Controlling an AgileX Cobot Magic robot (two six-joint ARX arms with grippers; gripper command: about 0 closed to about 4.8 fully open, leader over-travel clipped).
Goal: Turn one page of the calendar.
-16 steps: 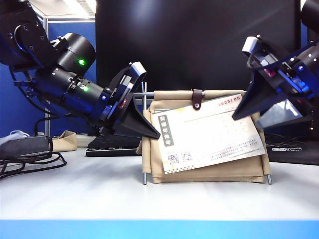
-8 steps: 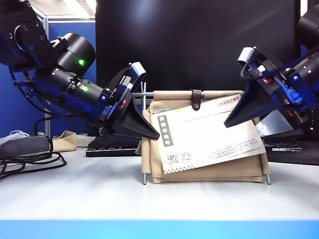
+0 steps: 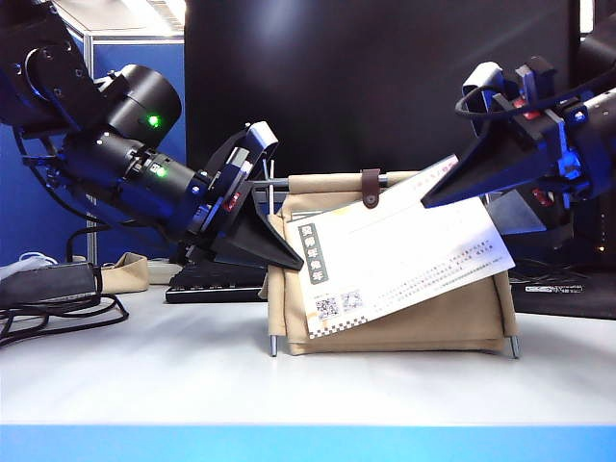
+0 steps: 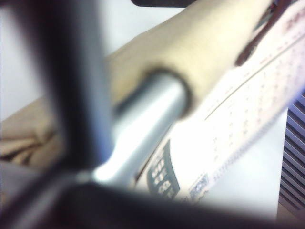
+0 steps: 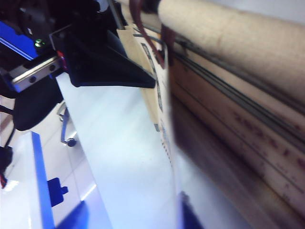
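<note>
The calendar [image 3: 404,334] is a beige canvas stand with a silver rod [image 3: 279,180] and a brown strap [image 3: 370,188], mid-table. The page [image 3: 404,255], a white card with a dark character strip and QR codes, lies tilted across its front with its right upper corner raised. My right gripper [image 3: 433,200] is closing on that corner; in the right wrist view the page [image 5: 166,138] runs edge-on into the right gripper [image 5: 180,210]. My left gripper [image 3: 289,262] is shut, its tips against the stand's left edge below the rod [image 4: 143,124]. The left wrist view is blurred.
A black monitor [image 3: 385,87] fills the background behind the stand. A dark keyboard [image 3: 207,284], cables [image 3: 58,313] and a small beige object [image 3: 125,272] lie at the back left. The table's blue front edge [image 3: 308,443] runs along the bottom.
My right gripper has turned, risen and begun closing on the page's upper right corner, tipping that side of the card up. The stand has shifted slightly left. The left arm has kept still.
</note>
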